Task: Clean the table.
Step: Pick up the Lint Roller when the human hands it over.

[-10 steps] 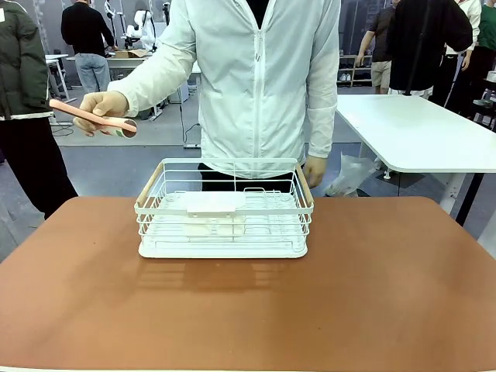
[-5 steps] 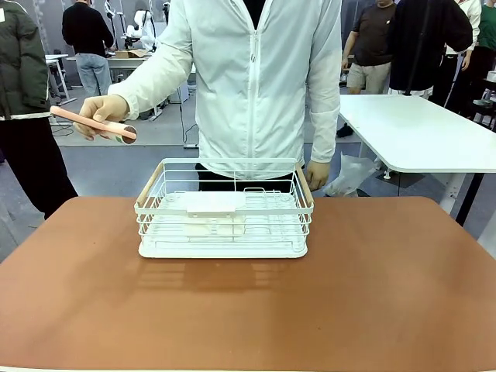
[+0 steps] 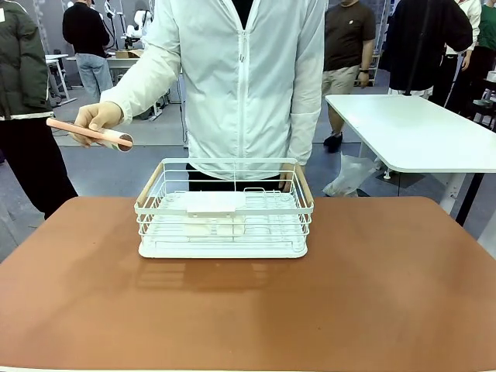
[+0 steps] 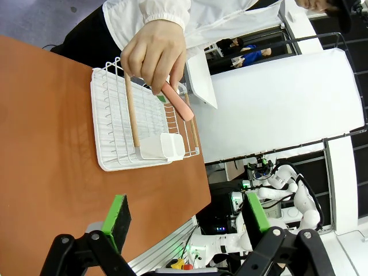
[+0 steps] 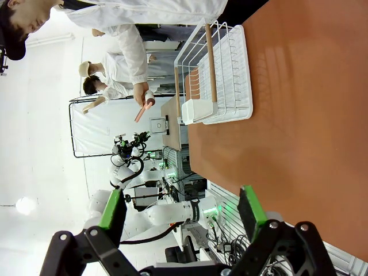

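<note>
Table (image 3: pixel 372 294) awaiting cleaning, white rack (image 3: pixel 225 232) at its far middle.
The left gripper (image 4: pixel 187 221) and right gripper (image 5: pixel 181 213) are spread, empty; a pink tool (image 3: pixel 116 138) is offered by a hand (image 3: pixel 99 116) past the far left edge, so a reach and pinch seem called for.

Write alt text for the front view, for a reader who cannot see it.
A person in a white jacket stands behind a reddish-brown table, one hand holding a pink stick-like tool in the air, up and left of a white wire rack. The rack sits mid-table near the far edge.
</note>
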`<state>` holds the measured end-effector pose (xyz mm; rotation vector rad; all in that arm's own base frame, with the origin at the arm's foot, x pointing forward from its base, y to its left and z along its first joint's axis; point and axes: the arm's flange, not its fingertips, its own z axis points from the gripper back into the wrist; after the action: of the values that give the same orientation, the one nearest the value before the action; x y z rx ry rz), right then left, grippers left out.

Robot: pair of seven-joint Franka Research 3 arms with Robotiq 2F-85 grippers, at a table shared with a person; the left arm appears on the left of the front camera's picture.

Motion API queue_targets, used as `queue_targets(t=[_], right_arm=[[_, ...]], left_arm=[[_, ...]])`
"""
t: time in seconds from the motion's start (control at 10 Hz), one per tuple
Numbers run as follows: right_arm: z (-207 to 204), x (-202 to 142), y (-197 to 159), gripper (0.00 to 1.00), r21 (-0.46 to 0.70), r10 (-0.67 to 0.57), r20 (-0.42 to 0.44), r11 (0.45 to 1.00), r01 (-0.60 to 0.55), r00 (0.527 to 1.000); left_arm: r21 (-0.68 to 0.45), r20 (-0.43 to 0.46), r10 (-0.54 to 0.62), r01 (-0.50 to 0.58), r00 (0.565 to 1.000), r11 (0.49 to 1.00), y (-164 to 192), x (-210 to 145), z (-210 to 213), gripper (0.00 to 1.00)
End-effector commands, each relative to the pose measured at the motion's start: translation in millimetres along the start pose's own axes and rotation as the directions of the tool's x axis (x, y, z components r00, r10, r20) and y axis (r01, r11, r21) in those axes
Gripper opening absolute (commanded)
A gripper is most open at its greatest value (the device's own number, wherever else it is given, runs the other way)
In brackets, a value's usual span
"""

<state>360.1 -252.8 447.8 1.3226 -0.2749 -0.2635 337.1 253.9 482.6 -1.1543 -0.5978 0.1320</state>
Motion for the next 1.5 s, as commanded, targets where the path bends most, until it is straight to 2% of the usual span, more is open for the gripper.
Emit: queue_targets(t=[0.0,0.1,0.5,0.8,1.0,1.2,1.4], right_arm=[[2.3,-0.6,1.4,1.0,-0.001,0.003,0.0,1.0,-0.003,1.0],[2.3,-0.6,1.4,1.0,-0.001,0.003,0.0,1.0,-0.003,1.0],[2.3,-0.6,1.4,1.0,-0.001,0.003,0.0,1.0,-0.003,1.0],[2.3,-0.6,1.4,1.0,-0.001,0.003,0.0,1.0,-0.003,1.0],[2.3,-0.6,1.4,1.0,-0.001,0.003,0.0,1.0,-0.003,1.0],[2.3,-0.6,1.4,1.0,-0.001,0.003,0.0,1.0,-0.003,1.0],[2.3,-0.6,1.4,1.0,-0.001,0.003,0.0,1.0,-0.003,1.0]], left_arm=[[0.0,0.0,0.0,0.0,1.0,1.0,0.0,0.0,0.0,1.0],[0.122,0.116,0.028,-0.043,0.993,0.992,-19.3,-5.6,-13.3,1.0],[0.293,0.247,0.128,-0.2,0.96,0.935,-74.1,-15.4,-53.7,1.0],[0.314,0.338,0.186,-0.297,0.923,0.902,-87.7,-18.1,-86.3,1.0],[0.344,0.377,0.178,-0.316,0.909,0.884,-93.7,-14.4,-110.8,1.0],[0.35,0.439,0.193,-0.365,0.878,0.863,-90.4,-5.7,-132.2,1.0],[0.365,0.443,0.187,-0.367,0.877,0.855,-84.9,-9.5,-146.3,1.0]])
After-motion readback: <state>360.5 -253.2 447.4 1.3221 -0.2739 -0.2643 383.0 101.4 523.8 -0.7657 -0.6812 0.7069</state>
